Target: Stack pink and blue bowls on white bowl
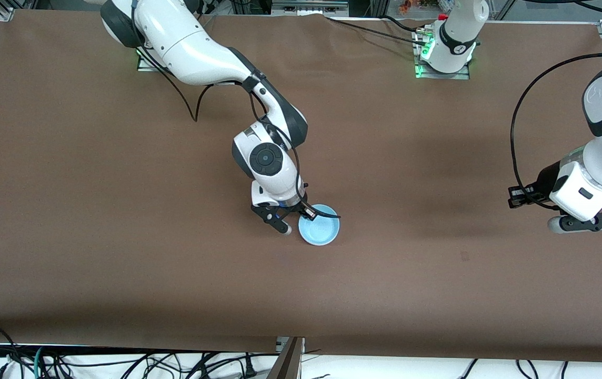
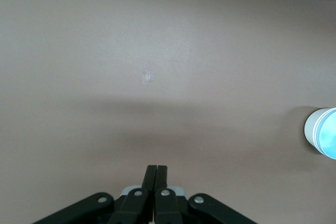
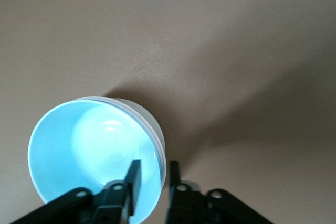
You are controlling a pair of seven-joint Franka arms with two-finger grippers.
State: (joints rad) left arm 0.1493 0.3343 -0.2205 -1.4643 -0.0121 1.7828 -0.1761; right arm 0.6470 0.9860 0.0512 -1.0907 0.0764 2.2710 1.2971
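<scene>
The light blue bowl [image 1: 320, 225] sits near the table's middle, nested in a bowl with a white outer wall [image 3: 150, 117]; the white wall also shows in the left wrist view [image 2: 310, 130] under the blue bowl [image 2: 326, 134]. No pink bowl shows in any view. My right gripper [image 1: 298, 219] is at the bowl's rim on the side toward the right arm's end. It is open, with one finger [image 3: 133, 182] inside the blue bowl [image 3: 86, 150] and the other outside the wall, a gap on each side. My left gripper [image 1: 588, 222] is shut and empty, waiting above bare table at the left arm's end.
The brown table cover [image 1: 122, 237] is bare around the bowls. A small pale mark [image 2: 148, 77] lies on the cover under the left gripper. Cables hang along the table's edge nearest the front camera [image 1: 122, 363].
</scene>
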